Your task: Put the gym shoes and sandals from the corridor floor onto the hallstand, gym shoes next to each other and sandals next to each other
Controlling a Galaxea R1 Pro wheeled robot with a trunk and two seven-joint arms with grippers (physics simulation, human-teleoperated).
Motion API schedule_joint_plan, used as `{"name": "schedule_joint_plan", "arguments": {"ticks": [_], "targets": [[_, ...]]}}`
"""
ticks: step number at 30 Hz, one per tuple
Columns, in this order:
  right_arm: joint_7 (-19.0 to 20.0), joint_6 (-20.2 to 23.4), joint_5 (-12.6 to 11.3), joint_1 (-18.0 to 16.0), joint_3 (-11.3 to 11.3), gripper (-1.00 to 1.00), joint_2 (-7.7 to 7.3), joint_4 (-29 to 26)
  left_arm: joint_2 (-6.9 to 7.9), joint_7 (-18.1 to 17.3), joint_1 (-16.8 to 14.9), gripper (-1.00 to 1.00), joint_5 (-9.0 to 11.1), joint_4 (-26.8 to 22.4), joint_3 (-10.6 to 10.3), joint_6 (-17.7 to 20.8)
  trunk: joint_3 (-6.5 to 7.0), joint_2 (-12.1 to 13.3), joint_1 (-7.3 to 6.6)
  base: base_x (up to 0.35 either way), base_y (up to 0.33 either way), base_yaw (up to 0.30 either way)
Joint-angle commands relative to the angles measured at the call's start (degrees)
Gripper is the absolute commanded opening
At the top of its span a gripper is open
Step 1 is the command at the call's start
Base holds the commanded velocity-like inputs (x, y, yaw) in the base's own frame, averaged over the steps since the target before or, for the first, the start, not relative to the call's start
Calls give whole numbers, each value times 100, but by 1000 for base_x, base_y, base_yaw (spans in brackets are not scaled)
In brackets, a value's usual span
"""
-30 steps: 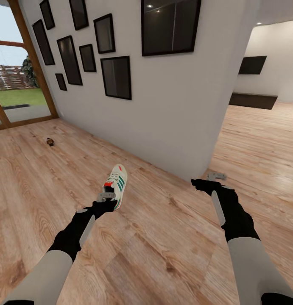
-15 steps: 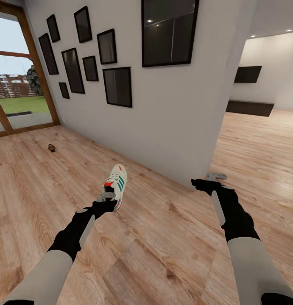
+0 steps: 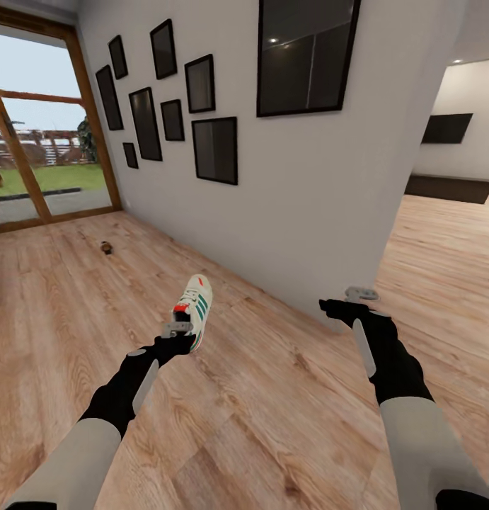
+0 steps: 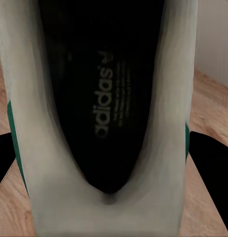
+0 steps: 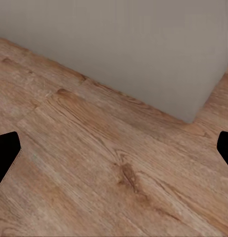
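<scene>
Head view first: the left gripper [image 3: 177,330] is clamped on the heel end of a gym shoe [image 3: 195,306], carrying it above the corridor floor [image 3: 272,397] with the toe pointing away toward the grey wall [image 3: 308,205]. Far off, a small dark sandal [image 3: 106,248] lies on the planks close to the foot of that wall, near the glass door [image 3: 39,163]. The right gripper [image 3: 360,292] hangs out by the wall's outer corner with nothing in it; how wide it stands cannot be told here. Black picture frames [image 3: 216,149] line the wall.

Left wrist view: the shoe's dark insole [image 4: 106,98] and white collar sit right between the two black fingers [image 4: 210,168], which press its sides.

Right wrist view: fingertips [image 5: 5,153] spread wide apart, bare floor [image 5: 109,173] and the wall's base [image 5: 118,49] between them.
</scene>
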Motion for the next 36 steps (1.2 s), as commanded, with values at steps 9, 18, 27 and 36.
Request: {"name": "schedule_joint_plan", "arguments": {"ticks": [9, 18, 27, 36], "targets": [[-4, 26, -22, -4, -2, 100, -2, 0, -1, -5, -4, -100, 51, -7, 5, 41, 21, -2, 2, 129, -117, 286], [-4, 27, -22, -5, -2, 100, -2, 0, -1, -5, 0, -100, 51, -7, -2, 41, 43, -2, 2, 5, -4, 288], [-4, 28, -22, -5, -2, 100, -2, 1, -1, -5, -3, -100, 60, -7, -2, 41, 66, -2, 2, 40, -29, 288], [-4, 27, -22, -3, -4, 100, -2, 1, -1, -5, -4, -100, 60, -7, -2, 41, 89, -2, 2, 266, -211, 288]]}}
